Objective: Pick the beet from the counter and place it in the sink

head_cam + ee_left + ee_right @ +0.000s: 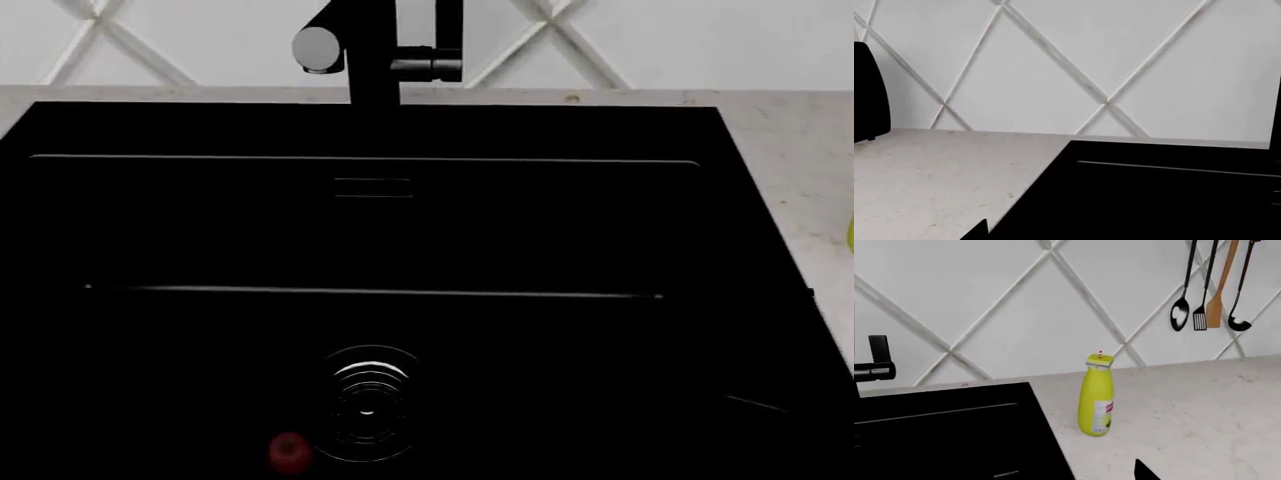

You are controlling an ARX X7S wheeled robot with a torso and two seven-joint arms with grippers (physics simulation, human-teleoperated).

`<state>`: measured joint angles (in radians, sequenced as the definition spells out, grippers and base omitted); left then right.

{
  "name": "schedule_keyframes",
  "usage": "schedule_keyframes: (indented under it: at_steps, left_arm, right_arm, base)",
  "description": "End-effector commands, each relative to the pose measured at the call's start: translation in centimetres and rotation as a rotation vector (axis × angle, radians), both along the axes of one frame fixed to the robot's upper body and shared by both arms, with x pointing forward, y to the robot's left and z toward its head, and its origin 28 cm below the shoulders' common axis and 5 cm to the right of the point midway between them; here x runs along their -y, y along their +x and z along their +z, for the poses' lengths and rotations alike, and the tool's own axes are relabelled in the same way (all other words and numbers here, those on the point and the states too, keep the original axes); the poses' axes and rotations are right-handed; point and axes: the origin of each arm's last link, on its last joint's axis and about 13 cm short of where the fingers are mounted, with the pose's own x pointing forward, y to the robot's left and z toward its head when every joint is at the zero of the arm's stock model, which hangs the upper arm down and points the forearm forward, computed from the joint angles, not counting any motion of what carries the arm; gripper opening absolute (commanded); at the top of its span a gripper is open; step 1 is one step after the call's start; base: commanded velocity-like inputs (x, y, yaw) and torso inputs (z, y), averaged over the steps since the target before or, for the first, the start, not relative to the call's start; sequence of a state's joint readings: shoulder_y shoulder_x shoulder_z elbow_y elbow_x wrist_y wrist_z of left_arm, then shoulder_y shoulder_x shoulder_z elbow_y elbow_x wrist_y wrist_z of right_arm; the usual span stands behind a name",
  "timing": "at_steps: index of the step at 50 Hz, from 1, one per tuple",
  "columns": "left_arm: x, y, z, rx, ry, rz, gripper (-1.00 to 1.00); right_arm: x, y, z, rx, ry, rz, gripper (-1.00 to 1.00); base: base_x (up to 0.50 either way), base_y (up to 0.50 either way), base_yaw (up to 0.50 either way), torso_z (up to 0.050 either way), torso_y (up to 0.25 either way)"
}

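Observation:
The beet shows in the head view. The black sink point(747, 200) fills the head view, with its ringed metal drain point(367, 400) and black faucet point(374, 60). The beet, a small dark red round thing without leaves point(287, 450), lies beside the drain. The cream counter point(1187, 410) borders the sink point(941, 435) in the right wrist view and in the left wrist view point(927, 175). Part of my right gripper shows dimly in the head view. Of my left gripper point(1062, 236) only one fingertip point(978, 231) shows, far off centre; likewise my right gripper point(1062, 476) in its wrist view. Both look open and empty.
A yellow bottle point(1095, 396) stands on the counter just right of the sink; its edge shows in the head view point(849, 235). Kitchen utensils point(1207, 285) hang on the tiled wall. A black object point(869, 95) stands on the counter left of the sink point(1154, 195).

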<state>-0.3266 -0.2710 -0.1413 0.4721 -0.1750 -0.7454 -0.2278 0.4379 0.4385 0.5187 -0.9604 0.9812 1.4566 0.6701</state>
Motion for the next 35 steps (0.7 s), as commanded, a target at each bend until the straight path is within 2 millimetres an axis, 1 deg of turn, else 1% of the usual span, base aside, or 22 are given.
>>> schedule_keyframes:
  at_steps: [1, 9, 19, 28, 31, 35]
  left_arm:
    - [-0.1, 0.0, -0.2, -0.005, -0.001, 0.003, 1.0]
    - [-0.1, 0.1, -0.4, -0.007, 0.0, 0.001, 1.0]
    - [-0.4, 0.1, -0.7, -0.01, 0.003, 0.008, 1.0]
    - [-0.2, 0.1, -0.8, -0.014, 0.001, 0.004, 1.0]
    - [0.0, -0.1, -0.3, -0.01, 0.002, 0.008, 1.0]
    - [0.2, -0.3, -0.3, -0.015, -0.002, 0.009, 1.0]
  right_arm:
    - [1.9, -2.2, 2.3, 0.012, 0.007, -0.073, 1.0]
    - [3.1, -2.9, 2.5, -0.003, 0.041, -0.142, 1.0]
    - [4.8, -4.2, 3.6, -0.038, 0.044, -0.229, 1.0]
    - [5.6, -5.0, 3.0, -0.093, 0.055, -0.267, 1.0]
    - [5.7, -5.3, 3.1, -0.101, 0.059, -0.275, 1.0]
    - [5.9, -5.5, 3.0, -0.128, 0.07, -0.287, 1.0]
  base:
    - [0.0, 0.0, 0.0, 0.0, 0.0]
    - [0.0, 0.0, 0.0, 0.0, 0.0]
    - [0.0, 0.0, 0.0, 0.0, 0.0]
    - [0.0, 0.0, 0.0, 0.0, 0.0]
    - [0.0, 0.0, 0.0, 0.0, 0.0]
    - [0.0, 0.0, 0.0, 0.0, 0.0]
